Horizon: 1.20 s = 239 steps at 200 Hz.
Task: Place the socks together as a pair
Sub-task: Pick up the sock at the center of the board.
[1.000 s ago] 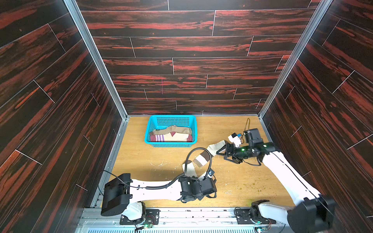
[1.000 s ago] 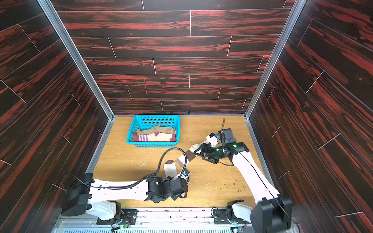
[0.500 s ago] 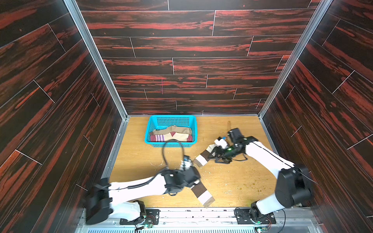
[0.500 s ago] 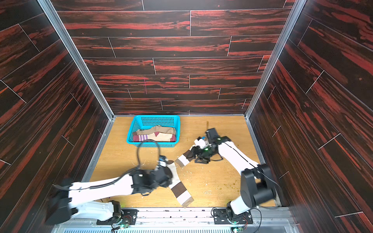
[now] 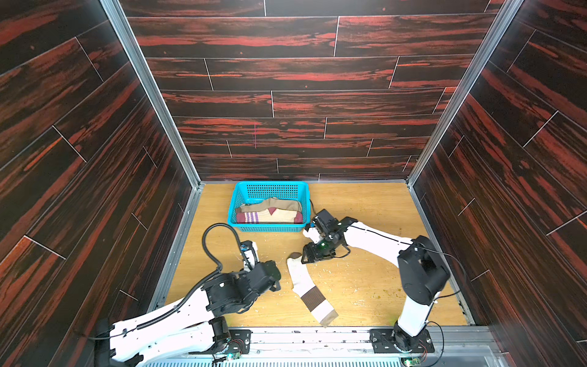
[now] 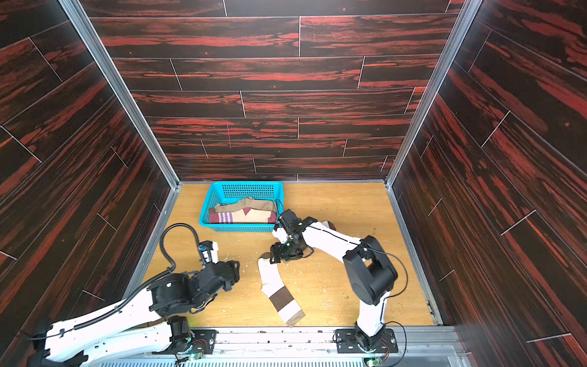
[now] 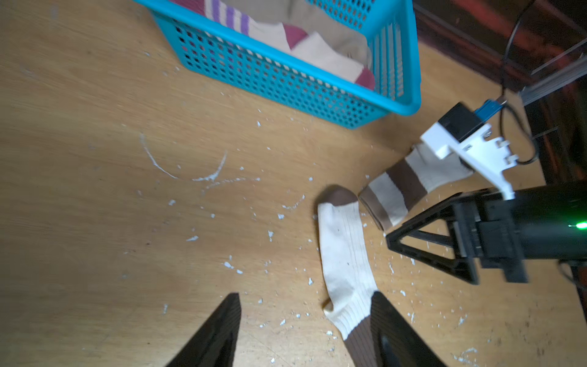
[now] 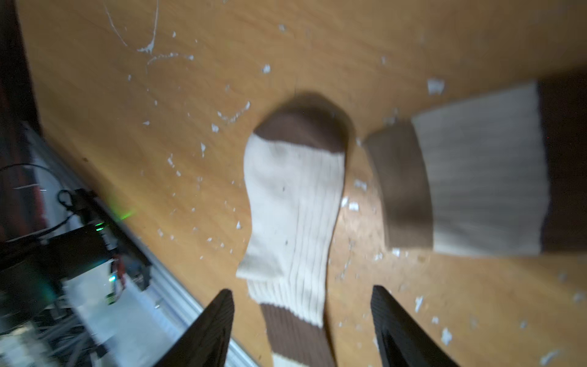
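Note:
One of the socks, a white one with brown bands (image 5: 306, 286) (image 6: 275, 287), lies flat on the table, toe toward the basket. My left gripper (image 5: 278, 279) (image 6: 235, 275) (image 7: 305, 295) stands open just left of it, holding nothing. My right gripper (image 5: 306, 257) (image 6: 274, 255) (image 8: 301, 289) hovers open by that sock's brown toe (image 8: 301, 124). The matching white sock (image 7: 413, 181) (image 8: 476, 197) lies beside the toe, mostly under the right arm; only its far end (image 6: 328, 225) shows in a top view.
A teal basket (image 5: 270, 227) (image 6: 241, 226) (image 7: 286, 79) stands at the back centre, right beside the right wrist. It holds a maroon-beige sock with purple stripes (image 5: 254, 217) and tan socks (image 5: 276, 205). White flecks litter the table. A metal rail (image 5: 317, 332) runs along the front edge.
The left gripper has opened, let go of the banded sock and drawn back to the left. The right arm has swung left toward the centre, bringing its gripper to that sock's toe.

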{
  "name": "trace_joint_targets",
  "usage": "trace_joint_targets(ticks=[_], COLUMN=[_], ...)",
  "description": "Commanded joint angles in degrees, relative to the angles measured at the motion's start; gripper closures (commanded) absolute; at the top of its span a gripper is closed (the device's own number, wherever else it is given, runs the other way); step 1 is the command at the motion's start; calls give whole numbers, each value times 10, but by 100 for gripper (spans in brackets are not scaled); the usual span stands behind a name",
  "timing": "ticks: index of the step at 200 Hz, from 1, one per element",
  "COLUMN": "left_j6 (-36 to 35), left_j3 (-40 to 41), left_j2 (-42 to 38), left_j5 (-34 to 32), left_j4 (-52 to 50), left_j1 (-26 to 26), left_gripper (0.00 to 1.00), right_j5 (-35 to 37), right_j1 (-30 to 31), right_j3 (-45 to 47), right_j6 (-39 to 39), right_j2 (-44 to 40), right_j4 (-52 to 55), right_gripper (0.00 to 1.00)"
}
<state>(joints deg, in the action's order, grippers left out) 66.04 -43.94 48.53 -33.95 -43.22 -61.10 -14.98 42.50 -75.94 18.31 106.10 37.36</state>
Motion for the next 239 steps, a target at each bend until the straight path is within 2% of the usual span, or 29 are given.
trace_joint_targets(ticks=[1, 35, 92, 104, 127, 147, 185, 200, 239], left_j6=[7, -12, -18, -18, -15, -12, -39, -76, -108], left_j3=[1, -20, -22, -19, -14, -8, -12, -11, -29], left_j2=[-16, -4, -10, -16, -30, -43, -36, -23, 77], left_j5=[-41, -28, -29, -29, -39, -44, -31, -19, 46], left_j4=[-48, -74, -82, -84, -91, -92, -81, -39, 43], left_j1=[3, 4, 4, 4, 4, 4, 4, 4, 4], left_gripper=[33, 34, 35, 35, 36, 36, 38, 38, 37], right_j5=[58, 98, 154, 163, 189, 172, 121, 110, 120], right_j1=[19, 40, 69, 72, 74, 74, 74, 66, -3], right_j3=[-38, -100, -125, -121, -104, -97, -99, -97, -8], right_j6=[-31, -43, -51, -49, -35, -23, 34, 64, 135], right_j2=[37, 98, 162, 168, 158, 132, 24, -11, -113], right_j4=[-18, -12, -33, -39, -53, -62, -36, -9, 21], right_gripper=[29, 31, 38, 48, 81, 100, 100, 100, 100])
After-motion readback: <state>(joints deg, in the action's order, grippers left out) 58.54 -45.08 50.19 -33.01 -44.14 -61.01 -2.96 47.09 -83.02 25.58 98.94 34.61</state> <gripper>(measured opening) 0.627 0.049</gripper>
